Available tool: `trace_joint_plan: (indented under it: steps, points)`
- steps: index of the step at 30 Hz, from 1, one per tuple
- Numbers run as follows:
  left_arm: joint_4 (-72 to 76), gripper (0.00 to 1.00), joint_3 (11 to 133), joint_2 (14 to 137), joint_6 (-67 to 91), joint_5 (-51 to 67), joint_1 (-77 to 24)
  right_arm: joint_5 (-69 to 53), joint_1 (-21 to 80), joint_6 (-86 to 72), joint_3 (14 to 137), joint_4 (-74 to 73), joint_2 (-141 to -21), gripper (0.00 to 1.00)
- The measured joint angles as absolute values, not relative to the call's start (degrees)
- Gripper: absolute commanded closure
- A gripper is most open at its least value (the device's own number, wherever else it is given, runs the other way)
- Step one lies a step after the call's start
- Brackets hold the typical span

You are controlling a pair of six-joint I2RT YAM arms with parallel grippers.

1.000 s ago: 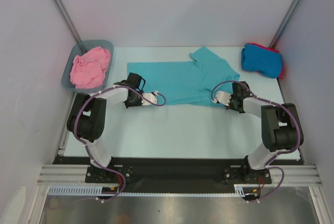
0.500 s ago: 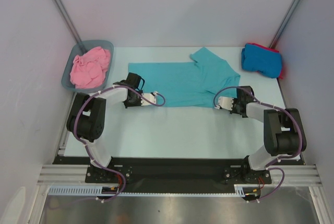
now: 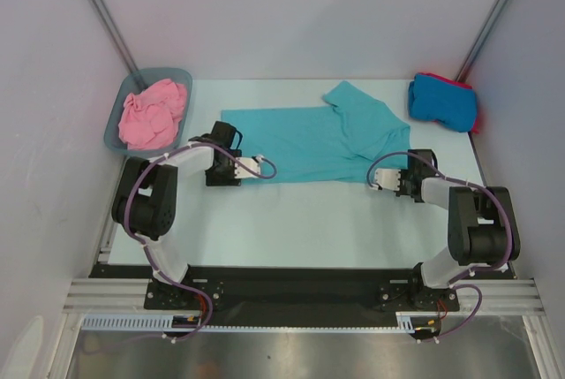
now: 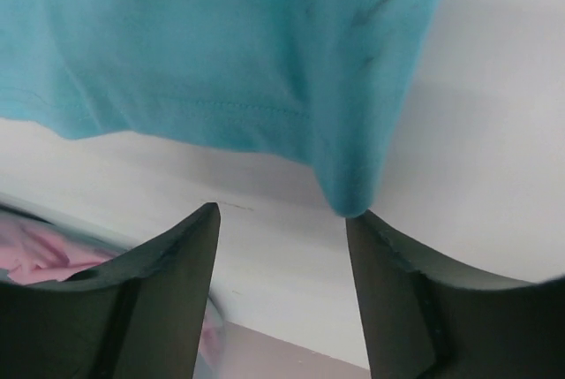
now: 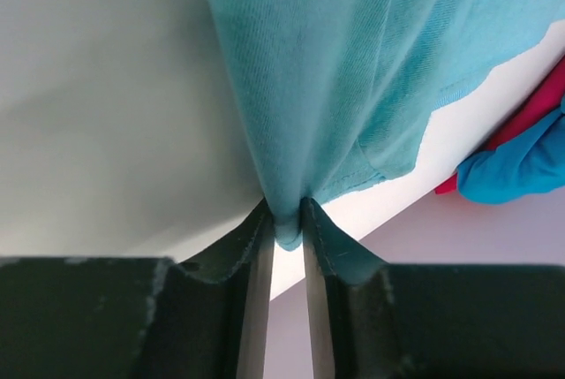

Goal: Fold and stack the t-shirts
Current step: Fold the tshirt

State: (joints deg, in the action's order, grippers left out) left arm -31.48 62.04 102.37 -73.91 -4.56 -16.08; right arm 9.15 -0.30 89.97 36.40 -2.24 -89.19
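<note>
The teal t-shirt [image 3: 309, 140] lies flat across the middle of the table, one sleeve folded over at the right. My left gripper [image 3: 222, 147] stands open at its near left corner; in the left wrist view that corner [image 4: 349, 193] hangs free just off the right fingertip, with nothing between the fingers of the left gripper [image 4: 282, 213]. My right gripper [image 3: 404, 171] is shut on the shirt's near right corner, where cloth [image 5: 353, 61] bunches between the fingers of the right gripper [image 5: 284, 207]. A folded bright blue t-shirt [image 3: 441, 101] rests on a red one [image 3: 479, 118] at the back right.
A grey-blue tub [image 3: 110, 136] at the back left holds the crumpled pink t-shirt [image 3: 152, 114]. The enclosure walls close in the left, right and back edges of the table. The blue and red stack [image 5: 521, 162] shows beyond the right fingers.
The left gripper has opened and let go of the teal shirt's near left corner. The right gripper, still pinching its corner, has moved right and slightly nearer, and the shirt shifted right with it.
</note>
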Motion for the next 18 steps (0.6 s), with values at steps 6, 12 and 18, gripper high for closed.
trace_joint_plan:
  steps: [6,12,18]
  points:
    - [-33.3,0.11,64.4,102.4,-74.0,-4.8,-15.0,10.1,-0.5,90.4,37.7,-3.5,-88.7,0.41]
    - [-34.3,0.17,71.2,102.4,-73.7,-4.3,-13.5,9.5,2.7,86.3,39.5,-10.8,-86.6,0.38]
    - [-36.0,0.33,79.9,103.3,-72.0,-1.0,-13.4,9.4,7.8,79.0,44.1,-14.8,-86.4,0.38]
